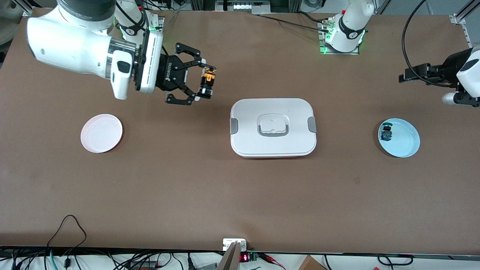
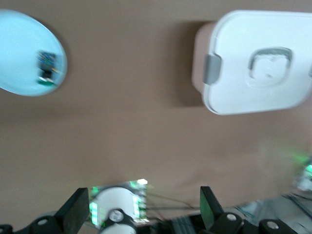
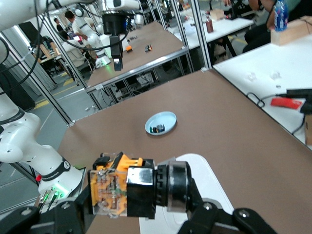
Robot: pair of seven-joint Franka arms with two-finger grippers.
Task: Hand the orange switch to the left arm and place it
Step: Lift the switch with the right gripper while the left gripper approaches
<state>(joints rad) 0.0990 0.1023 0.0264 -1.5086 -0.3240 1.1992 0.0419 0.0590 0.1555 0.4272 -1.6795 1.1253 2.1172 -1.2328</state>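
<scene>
My right gripper (image 1: 202,79) is up in the air, shut on the orange switch (image 1: 207,80), over bare table between the pink plate and the box. The right wrist view shows the switch (image 3: 131,187) crosswise in the jaws, orange body at one end and black round cap at the other, with the box (image 3: 207,178) below it. The white box (image 1: 273,127) with grey clips sits mid-table. My left gripper (image 2: 144,207) is open and empty, and it hangs at the left arm's end of the table (image 1: 407,76), over the table near the blue plate.
A pink plate (image 1: 101,133) lies toward the right arm's end. A light blue plate (image 1: 403,144) toward the left arm's end holds a blue-and-teal switch (image 1: 386,132). In the left wrist view the box (image 2: 258,63) and the blue plate (image 2: 19,53) both show.
</scene>
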